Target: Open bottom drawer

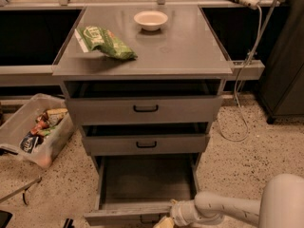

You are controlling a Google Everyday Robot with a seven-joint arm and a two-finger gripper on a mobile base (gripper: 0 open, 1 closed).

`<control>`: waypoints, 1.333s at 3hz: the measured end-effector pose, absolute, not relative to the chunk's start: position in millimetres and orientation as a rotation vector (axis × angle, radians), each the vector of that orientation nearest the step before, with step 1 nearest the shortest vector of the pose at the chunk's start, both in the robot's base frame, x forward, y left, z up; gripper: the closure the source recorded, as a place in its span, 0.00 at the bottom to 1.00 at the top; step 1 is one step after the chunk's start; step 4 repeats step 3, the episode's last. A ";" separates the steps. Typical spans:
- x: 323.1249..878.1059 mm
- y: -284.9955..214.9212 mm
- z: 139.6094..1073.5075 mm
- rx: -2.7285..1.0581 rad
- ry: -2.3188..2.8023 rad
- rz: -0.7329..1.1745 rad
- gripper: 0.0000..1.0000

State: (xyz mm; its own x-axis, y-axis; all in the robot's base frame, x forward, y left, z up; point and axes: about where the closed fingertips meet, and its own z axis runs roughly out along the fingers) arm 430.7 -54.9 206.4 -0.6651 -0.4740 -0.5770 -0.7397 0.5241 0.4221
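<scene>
The bottom drawer (142,182) of the grey metal cabinet stands pulled far out, its shallow grey tray showing empty. Its front panel (118,217) lies at the bottom edge of the view, and its handle is in view there. My gripper (164,222) sits at the drawer's front edge, right of centre, mostly in view. The white arm (223,208) reaches in from the lower right. The middle drawer (145,144) and the top drawer (142,109) are each pulled out a little.
A green snack bag (104,42) and a white bowl (150,19) lie on the cabinet top (180,51). A clear bin of packets (33,129) stands on the floor at left. A white cable (242,108) hangs at right, beside a dark cabinet (285,56).
</scene>
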 end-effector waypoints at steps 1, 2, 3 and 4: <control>422.5 -53.7 206.1 -0.995 2.385 0.959 0.00; 424.7 -53.5 207.4 -0.995 2.385 0.959 0.00; 425.3 -53.2 207.4 -0.995 2.385 0.959 0.00; 425.3 -53.2 207.4 -0.995 2.385 0.959 0.00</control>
